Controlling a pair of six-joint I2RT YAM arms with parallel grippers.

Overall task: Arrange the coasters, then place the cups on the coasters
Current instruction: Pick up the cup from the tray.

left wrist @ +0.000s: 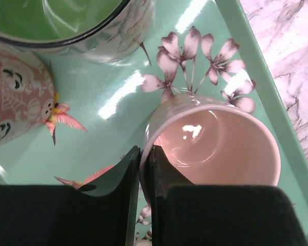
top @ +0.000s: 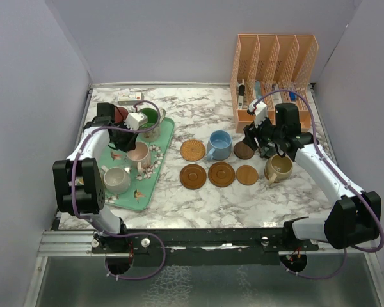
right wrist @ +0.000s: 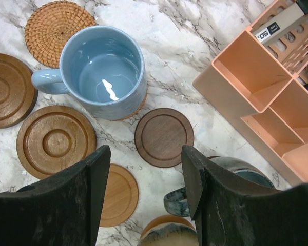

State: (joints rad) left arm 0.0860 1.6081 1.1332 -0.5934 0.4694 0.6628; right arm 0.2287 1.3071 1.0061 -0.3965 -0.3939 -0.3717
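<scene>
On the mint-green tray (left wrist: 108, 92) my left gripper (left wrist: 145, 154) is shut on the rim of the pink cup (left wrist: 220, 143), one finger inside and one outside. This cup (top: 139, 153) stands mid-tray under that gripper (top: 133, 144). My right gripper (right wrist: 145, 154) hangs open above a dark brown coaster (right wrist: 164, 137). A grey-teal cup (right wrist: 246, 171) stands under its right finger, handle (right wrist: 177, 201) toward the gap. The blue cup (right wrist: 102, 69) sits on a coaster. A woven coaster (right wrist: 54, 23), two ringed coasters (right wrist: 55, 141) (right wrist: 5, 89) and a tan coaster (right wrist: 118, 195) lie around it.
A green cup (left wrist: 66, 20) and a patterned pink cup (left wrist: 15, 97) stand close on the tray, with a cream cup (top: 117, 180) at its near end. A tan cup (top: 279, 168) stands right of the coasters. The peach organizer (top: 273, 70) fills the back right.
</scene>
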